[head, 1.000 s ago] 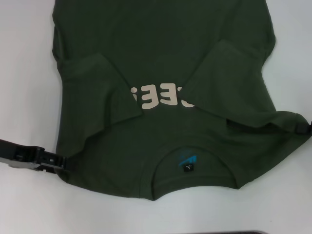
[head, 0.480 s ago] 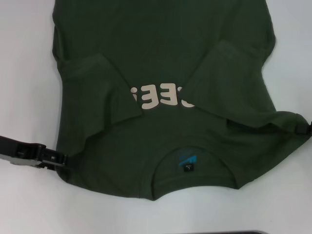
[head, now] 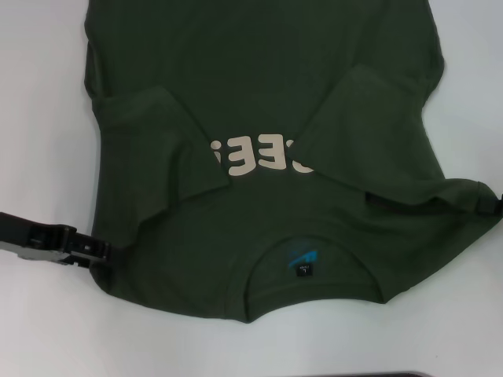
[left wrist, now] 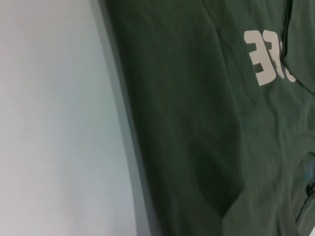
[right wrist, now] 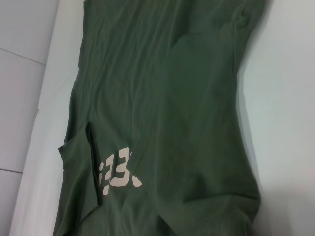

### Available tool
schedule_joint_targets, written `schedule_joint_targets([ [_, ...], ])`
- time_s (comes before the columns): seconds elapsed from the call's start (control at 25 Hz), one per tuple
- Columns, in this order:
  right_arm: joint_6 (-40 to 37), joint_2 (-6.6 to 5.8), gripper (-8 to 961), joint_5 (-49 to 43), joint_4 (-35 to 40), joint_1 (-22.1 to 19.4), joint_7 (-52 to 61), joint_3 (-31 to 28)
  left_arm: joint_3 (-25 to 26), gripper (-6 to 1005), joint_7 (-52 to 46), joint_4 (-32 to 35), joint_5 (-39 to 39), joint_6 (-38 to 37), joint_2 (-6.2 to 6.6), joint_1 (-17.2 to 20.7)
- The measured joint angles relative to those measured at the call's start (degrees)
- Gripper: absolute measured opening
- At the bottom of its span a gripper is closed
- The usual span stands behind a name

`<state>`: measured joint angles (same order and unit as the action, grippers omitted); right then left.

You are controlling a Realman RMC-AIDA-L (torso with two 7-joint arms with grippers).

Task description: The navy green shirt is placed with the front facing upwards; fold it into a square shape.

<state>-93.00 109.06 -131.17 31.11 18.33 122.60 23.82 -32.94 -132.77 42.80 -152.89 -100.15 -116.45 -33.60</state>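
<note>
The navy green shirt (head: 259, 78) lies front up on the white table, collar toward me. Both sleeves are folded in over the chest and partly cover the pale letters (head: 259, 157). The black-and-blue neck label (head: 302, 263) shows inside the collar. My left gripper (head: 100, 253) is at the shirt's left shoulder edge, still open but closing. My right gripper (head: 495, 206) is at the right shoulder, where creases bunch toward it; only its tip shows. The left wrist view shows the shirt (left wrist: 197, 123), and so does the right wrist view (right wrist: 162, 98).
The white table (head: 39, 118) shows bare on both sides of the shirt and in front of the collar. A dark strip (head: 393, 375) runs along the near edge. In the right wrist view a pale wall (right wrist: 19, 73) lies past the table's far side.
My left gripper has shifted slightly away from me along the shoulder edge. The shirt and my right gripper have hardly moved.
</note>
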Motion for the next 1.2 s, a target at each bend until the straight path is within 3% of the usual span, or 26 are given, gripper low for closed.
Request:
schedule_joint_targets([
  [0.08, 0.00, 0.00, 51, 0.02, 0.00, 0.10, 0.01, 0.00, -0.12, 668, -0.07, 0.00, -0.02, 0.12, 0.01, -0.01],
  [0.28, -0.23, 0.00, 52, 0.04, 0.00, 0.27, 0.13, -0.01, -1.77, 490, -0.55, 0.00, -0.16, 0.63, -0.04, -0.01],
  [0.72, -0.32, -0.03, 51, 0.05, 0.00, 0.53, 0.10, -0.18, -2.94, 259, -1.32, 0.10, -0.30, 0.84, -0.02, -0.33],
  [0.84, -0.33, -0.02, 51, 0.05, -0.01, 0.57, 0.10, -0.18, -2.84, 66, -1.32, 0.10, -0.30, 0.84, -0.02, -0.41],
  [1.2, -0.37, 0.52, 52, 0.05, -0.63, -0.64, -1.41, -0.49, -0.73, 66, -0.37, 0.58, 0.01, 0.49, 0.98, -0.60],
])
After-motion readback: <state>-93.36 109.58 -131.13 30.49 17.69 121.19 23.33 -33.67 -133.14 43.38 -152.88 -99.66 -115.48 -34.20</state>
